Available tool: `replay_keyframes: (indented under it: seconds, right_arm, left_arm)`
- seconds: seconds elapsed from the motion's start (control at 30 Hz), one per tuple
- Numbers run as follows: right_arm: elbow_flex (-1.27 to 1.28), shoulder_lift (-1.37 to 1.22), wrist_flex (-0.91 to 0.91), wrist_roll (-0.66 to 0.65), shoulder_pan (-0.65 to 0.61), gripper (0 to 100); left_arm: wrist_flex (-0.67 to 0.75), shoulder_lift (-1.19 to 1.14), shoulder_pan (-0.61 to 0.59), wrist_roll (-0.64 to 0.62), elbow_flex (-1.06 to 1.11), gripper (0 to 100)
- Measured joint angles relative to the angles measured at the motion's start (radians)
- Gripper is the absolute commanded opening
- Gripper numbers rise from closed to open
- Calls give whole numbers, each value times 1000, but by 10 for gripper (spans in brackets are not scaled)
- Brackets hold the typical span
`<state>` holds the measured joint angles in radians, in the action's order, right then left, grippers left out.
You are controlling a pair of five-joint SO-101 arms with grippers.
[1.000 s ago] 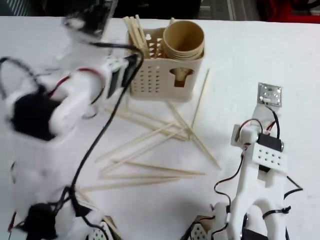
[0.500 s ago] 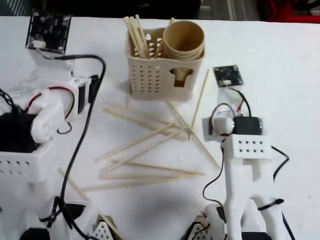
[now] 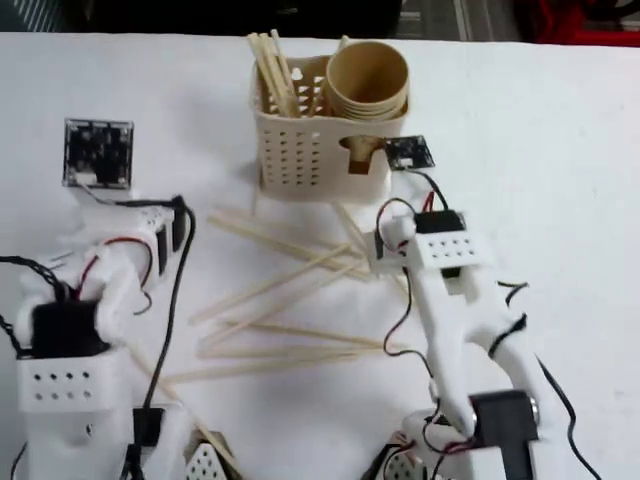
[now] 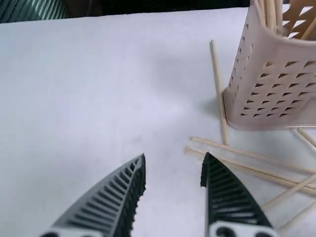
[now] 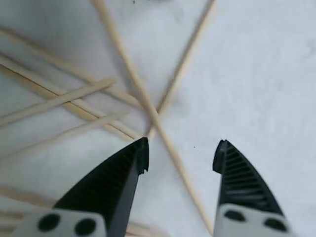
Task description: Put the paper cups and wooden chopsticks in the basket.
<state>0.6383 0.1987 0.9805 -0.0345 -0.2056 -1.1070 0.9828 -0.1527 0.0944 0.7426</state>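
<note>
Right wrist view: the right gripper (image 5: pixel 182 148) hangs just above the table with its jaws spread wide and nothing between the pads. A long wooden chopstick (image 5: pixel 178 168) lies flat on the table (image 5: pixel 266 74) and runs straight through the gap between the jaws. Just past the tips it crosses a second chopstick (image 5: pixel 185 59), and more sticks (image 5: pixel 59 101) fan out to one side of the crossing. These sticks look light, stiff, thin and smooth, so one is likely to roll or slip out of a loose pinch and to swing if it is held near an end. The best hold is probably near the middle of the long one, on the gripper's side of the crossing, with the tips right down at the tabletop so the neighbour is not dragged along. In the left wrist view, the left gripper (image 4: pixel 174 163) is likewise parted and empty over bare table. The ends of some loose chopsticks (image 4: pixel 247 165) lie a little ahead of it. Beyond them a single stick (image 4: pixel 218 94) lies beside the perforated basket (image 4: pixel 269 84). In the high view, the nested paper cups (image 3: pixel 367 75) already sit in the basket's right compartment, next to a bundle of upright chopsticks (image 3: pixel 270 65). The cups would be light and easy to crush, but they seem done. The scattered sticks remain.
</note>
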Motion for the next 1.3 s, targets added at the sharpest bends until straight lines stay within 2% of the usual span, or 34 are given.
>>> replay_keyframes:
  seconds: [0.2,0.43,0.57,0.67,0.77,1.03,1.3]
  right_arm:
    - [0,-114,-84,21,-68,220]
    - [-2,-233,-181,83,-52,218]
    - [-12,-256,-193,84,-29,146]
    - [-15,-258,-193,84,9,74]
    - [-15,-259,-193,83,43,48]
    - [-15,-259,-175,37,104,19]
    - [-44,-261,-80,-92,193,19]
  left_arm:
    - [133,8,-6,0,186,194]
    - [241,8,-6,0,318,192]
    - [284,8,-6,0,371,192]
    - [296,8,-6,0,390,192]
    - [296,8,-6,0,404,192]
    - [299,8,-6,0,423,192]
    - [301,8,-6,0,433,192]
